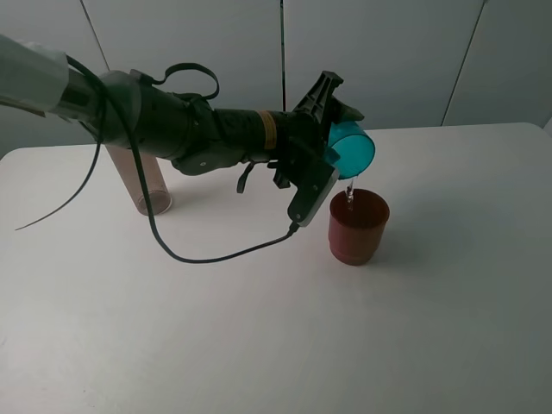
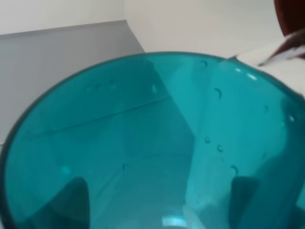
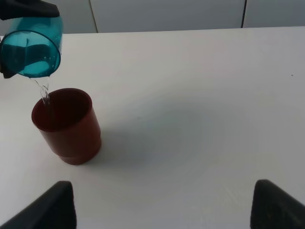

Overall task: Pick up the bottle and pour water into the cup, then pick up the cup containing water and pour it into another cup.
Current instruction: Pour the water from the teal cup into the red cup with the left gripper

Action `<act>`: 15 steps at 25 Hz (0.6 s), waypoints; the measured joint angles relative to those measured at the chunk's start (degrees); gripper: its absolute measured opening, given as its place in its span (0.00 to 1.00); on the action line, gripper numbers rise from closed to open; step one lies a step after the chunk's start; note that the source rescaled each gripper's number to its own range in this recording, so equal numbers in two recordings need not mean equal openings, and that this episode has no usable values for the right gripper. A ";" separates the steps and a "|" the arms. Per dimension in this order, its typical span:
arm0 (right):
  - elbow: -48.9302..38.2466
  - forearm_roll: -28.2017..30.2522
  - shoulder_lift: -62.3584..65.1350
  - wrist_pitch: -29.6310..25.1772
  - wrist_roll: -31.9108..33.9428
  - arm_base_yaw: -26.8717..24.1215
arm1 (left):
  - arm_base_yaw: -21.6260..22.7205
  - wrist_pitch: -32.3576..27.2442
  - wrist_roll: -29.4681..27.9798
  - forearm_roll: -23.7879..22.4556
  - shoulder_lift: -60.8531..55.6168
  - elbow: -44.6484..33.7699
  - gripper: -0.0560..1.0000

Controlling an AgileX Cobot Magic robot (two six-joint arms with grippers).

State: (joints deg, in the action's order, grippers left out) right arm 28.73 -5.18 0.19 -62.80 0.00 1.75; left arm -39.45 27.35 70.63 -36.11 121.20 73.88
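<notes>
My left gripper (image 1: 331, 145) is shut on the teal cup (image 1: 352, 148) and holds it tilted, mouth down, over the red cup (image 1: 358, 226). A thin stream of water (image 1: 349, 195) falls from the teal cup into the red cup, which stands upright on the white table (image 1: 259, 345). The right wrist view shows the same: teal cup (image 3: 31, 50), stream (image 3: 45, 93), red cup (image 3: 66, 126). The teal cup (image 2: 143, 143) fills the left wrist view. The bottle (image 1: 142, 179) stands upright at the back left, partly behind the left arm. My right gripper (image 3: 162, 210) is open and empty, away from both cups.
A black cable (image 1: 198, 255) from the left arm loops down onto the table left of the red cup. A grey wall (image 1: 388, 60) runs behind the table's far edge.
</notes>
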 joint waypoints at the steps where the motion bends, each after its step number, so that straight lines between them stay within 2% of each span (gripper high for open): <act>1: 0.00 0.00 0.00 0.00 0.00 0.00 | 0.00 0.00 0.13 -0.11 0.00 0.00 0.28; 9: 0.00 0.00 0.00 0.00 0.00 0.00 | 0.00 0.92 2.57 -0.90 0.00 0.00 0.28; 15: 0.00 0.00 0.00 0.00 -0.38 0.00 | 0.00 1.20 4.59 -3.27 0.00 0.00 0.28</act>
State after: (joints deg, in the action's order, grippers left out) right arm 28.73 -5.18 0.19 -62.80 -0.38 1.75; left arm -39.45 28.55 75.22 -39.38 121.20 73.88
